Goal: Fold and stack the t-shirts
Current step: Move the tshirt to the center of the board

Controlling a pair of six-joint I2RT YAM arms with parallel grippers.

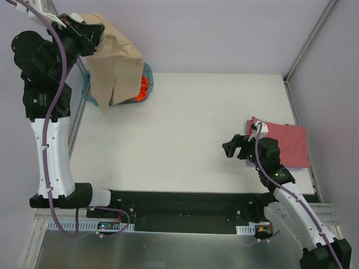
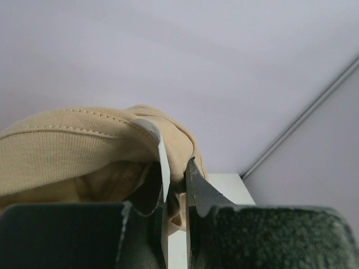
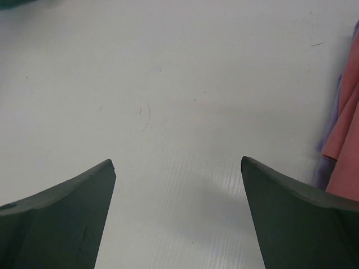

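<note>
- A flat white rectangular table top (image 1: 185, 140) with a matt surface carries everything; the right wrist view shows a few faint scuff marks on it.
- A folded dusty red cotton t-shirt (image 1: 286, 143) lies flat near the table's right edge.
- A thin lavender cloth edge (image 3: 327, 143) shows under the red shirt's side and touches the table.
- A teal see-through plastic tub (image 1: 147, 78) stands at the far left corner, under the hanging tan shirt and mostly hidden.
- A long black base plate (image 1: 179, 203) runs along the near edge.
</note>
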